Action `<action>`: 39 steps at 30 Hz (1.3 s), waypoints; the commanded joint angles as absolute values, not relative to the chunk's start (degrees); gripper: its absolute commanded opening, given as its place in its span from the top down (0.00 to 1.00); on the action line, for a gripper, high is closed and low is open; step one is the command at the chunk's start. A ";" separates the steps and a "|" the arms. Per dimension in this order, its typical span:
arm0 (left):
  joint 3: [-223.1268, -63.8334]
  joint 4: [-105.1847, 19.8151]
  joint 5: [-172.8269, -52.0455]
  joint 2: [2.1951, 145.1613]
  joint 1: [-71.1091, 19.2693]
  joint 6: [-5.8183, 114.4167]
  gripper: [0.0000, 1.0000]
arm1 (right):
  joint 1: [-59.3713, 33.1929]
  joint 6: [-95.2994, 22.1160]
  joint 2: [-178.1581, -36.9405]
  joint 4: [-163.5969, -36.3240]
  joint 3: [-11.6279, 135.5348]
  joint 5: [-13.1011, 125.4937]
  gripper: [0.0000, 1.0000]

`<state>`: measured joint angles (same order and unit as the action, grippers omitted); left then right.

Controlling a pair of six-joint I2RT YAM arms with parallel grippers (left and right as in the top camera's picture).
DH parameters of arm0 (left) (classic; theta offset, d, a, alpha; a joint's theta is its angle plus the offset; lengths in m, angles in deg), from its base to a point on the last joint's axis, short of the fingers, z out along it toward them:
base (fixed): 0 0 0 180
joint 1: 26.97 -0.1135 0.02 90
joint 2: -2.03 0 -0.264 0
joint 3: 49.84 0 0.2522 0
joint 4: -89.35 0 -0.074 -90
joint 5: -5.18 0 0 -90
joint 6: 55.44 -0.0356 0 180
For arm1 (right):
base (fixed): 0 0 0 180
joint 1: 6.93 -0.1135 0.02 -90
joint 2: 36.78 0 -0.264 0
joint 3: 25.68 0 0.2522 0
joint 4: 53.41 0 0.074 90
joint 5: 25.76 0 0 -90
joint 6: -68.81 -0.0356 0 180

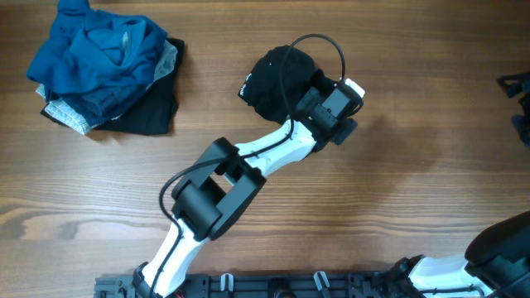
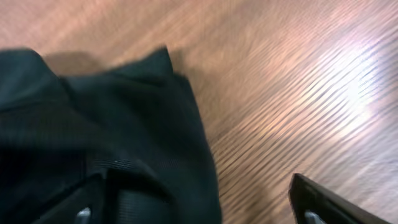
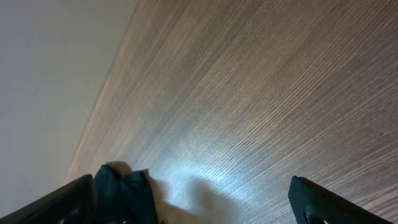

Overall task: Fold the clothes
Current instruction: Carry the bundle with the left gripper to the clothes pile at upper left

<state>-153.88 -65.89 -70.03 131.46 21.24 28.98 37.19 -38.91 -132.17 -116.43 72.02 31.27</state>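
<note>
Left gripper (image 2: 194, 193): fingers spread wide, nothing pinched. The black shirt (image 1: 277, 74) is a bunched lump right ahead of the view-left finger (image 2: 81, 202) and across part of the gap, with bare table (image 2: 298, 93) ahead of the other finger. It has no clear long axis; one fabric corner points away from the fingertips. The pile of blue, grey and black garments (image 1: 103, 70) lies well apart from the fingers. Right gripper (image 3: 193, 186): fingers spread, empty. A dark scrap (image 3: 124, 186) sits just beside one finger; can't tell what it is.
</note>
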 commanded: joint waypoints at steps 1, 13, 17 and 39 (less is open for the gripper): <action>-154.06 -66.28 -68.61 134.56 20.45 28.32 0.20 | 36.95 -37.92 -132.24 -116.30 72.50 30.79 0.00; -154.06 -62.39 -52.35 127.00 19.99 25.61 0.96 | 36.95 -37.97 -132.24 -115.80 72.50 30.79 0.01; -154.06 -62.10 -51.30 112.46 17.35 21.24 0.96 | 36.95 -38.36 -132.24 -115.56 72.50 30.77 0.00; -155.87 -74.69 -59.70 94.76 -16.60 -13.36 0.96 | 32.45 -38.14 -132.24 -115.23 72.50 28.23 0.00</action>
<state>-153.71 -72.66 -55.87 97.69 -10.39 0.78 32.91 -38.93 -132.17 -115.56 72.02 29.35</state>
